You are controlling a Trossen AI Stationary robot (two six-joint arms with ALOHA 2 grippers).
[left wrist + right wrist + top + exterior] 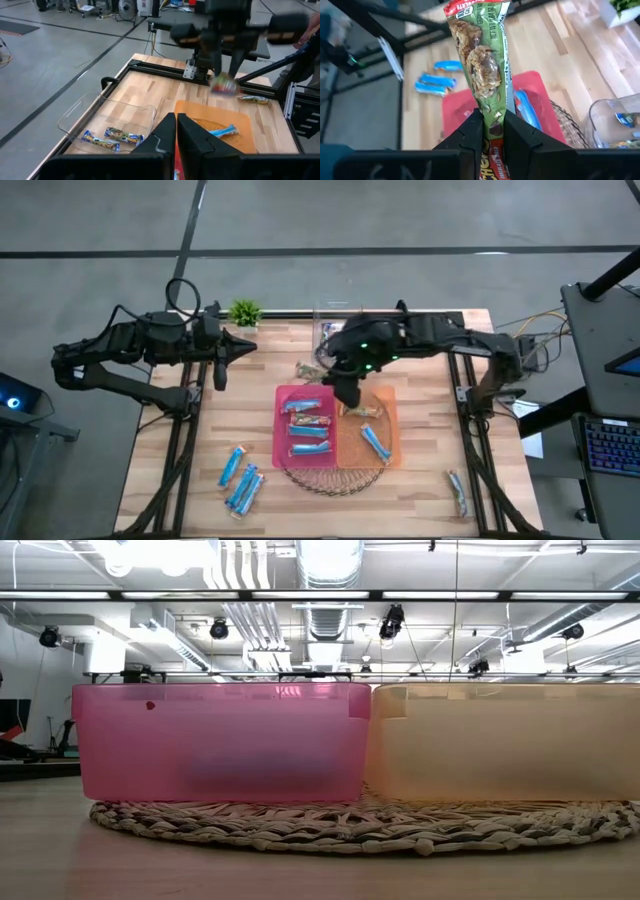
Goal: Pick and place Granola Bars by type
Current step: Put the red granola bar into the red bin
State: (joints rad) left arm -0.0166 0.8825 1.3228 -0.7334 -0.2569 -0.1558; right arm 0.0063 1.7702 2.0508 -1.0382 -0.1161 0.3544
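Note:
My right gripper hangs over the seam between the pink bin and the orange bin, shut on a green-wrapped granola bar with a red end. Blue bars lie in the pink bin. One blue bar and a brownish one lie in the orange bin. More blue bars lie flat on the table at the near left. My left gripper is shut on nothing, raised at the table's far left. My right gripper pinches the green bar between its two fingers near one end. Most of the bar juts out past the fingertips, along the line of the fingers. The fingers slant down from above. The bar is lifted clear over the bins.
Both bins stand on a round woven mat. A clear container at the far edge holds some bars. A single bar lies at the near right. A small green plant stands at the far left.

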